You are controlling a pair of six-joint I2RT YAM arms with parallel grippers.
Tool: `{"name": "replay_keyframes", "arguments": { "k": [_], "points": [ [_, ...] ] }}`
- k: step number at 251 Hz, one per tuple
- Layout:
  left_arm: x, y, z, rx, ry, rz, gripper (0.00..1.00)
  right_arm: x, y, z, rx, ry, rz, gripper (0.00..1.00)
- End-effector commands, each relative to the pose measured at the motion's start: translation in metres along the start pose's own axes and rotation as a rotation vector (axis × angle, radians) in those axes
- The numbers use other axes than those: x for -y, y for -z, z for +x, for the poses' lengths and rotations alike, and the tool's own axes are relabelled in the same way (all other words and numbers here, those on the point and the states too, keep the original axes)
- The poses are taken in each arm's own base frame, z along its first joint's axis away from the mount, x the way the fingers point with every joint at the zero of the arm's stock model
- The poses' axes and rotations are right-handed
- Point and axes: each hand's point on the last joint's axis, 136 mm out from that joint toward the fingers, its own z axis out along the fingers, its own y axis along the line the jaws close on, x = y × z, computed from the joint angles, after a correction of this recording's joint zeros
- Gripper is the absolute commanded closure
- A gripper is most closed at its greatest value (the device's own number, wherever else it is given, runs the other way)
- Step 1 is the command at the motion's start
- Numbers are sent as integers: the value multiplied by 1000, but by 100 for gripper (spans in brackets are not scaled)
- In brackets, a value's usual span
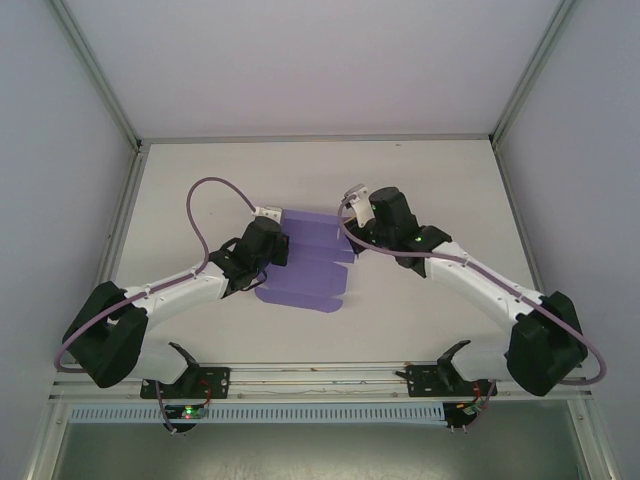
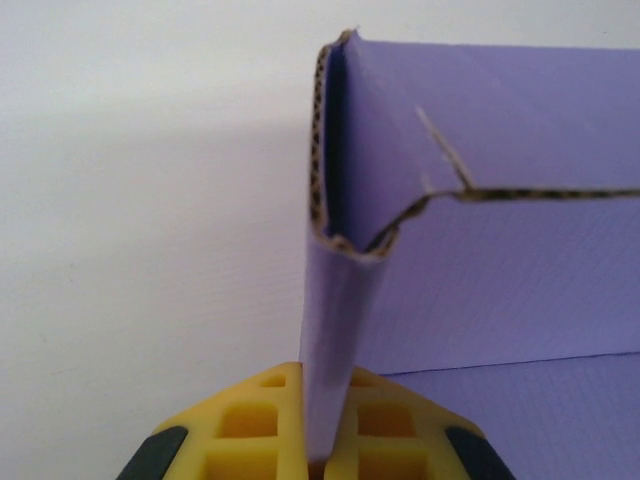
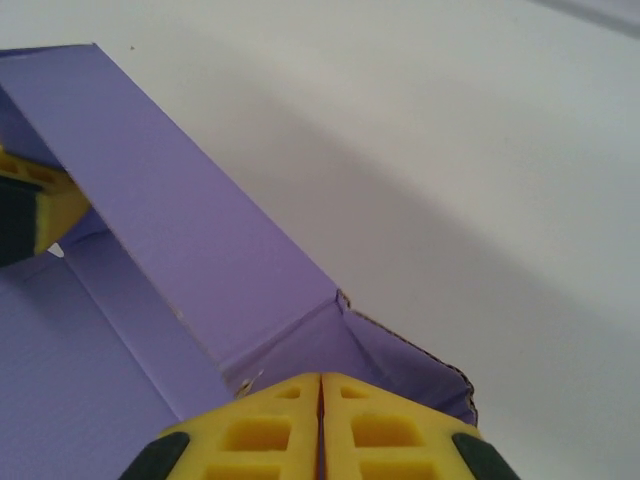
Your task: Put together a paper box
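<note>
The paper box is a lavender-purple creased card lying mid-table between both arms, its far panels partly raised. My left gripper is at its far left corner. In the left wrist view that gripper is shut on a folded upright flap of the paper box, the card pinched between the yellow fingers. My right gripper is at the far right corner. Its tips are slightly open, with nothing visible between them, just short of a raised corner of the box. The left gripper's yellow finger shows there too.
The white table is enclosed by pale walls and metal frame posts. A metal rail runs along the near edge by the arm bases. The left arm's purple cable loops over the table beside the card.
</note>
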Motion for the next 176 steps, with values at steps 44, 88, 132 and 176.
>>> {"name": "replay_keyframes", "arguments": {
  "k": [44,88,132,176],
  "points": [
    [5,0,-16,33,55,-4,100,-18,-22,-16,80,-202,-112,86],
    [4,1,-19,41,74,-11,100,-3,-23,-20,120,-304,-34,84],
    [1,1,-20,52,108,-22,100,-3,-20,-22,136,-366,-75,80],
    [-4,0,-18,52,100,-53,100,15,-1,-22,137,-315,37,72]
  ]
}}
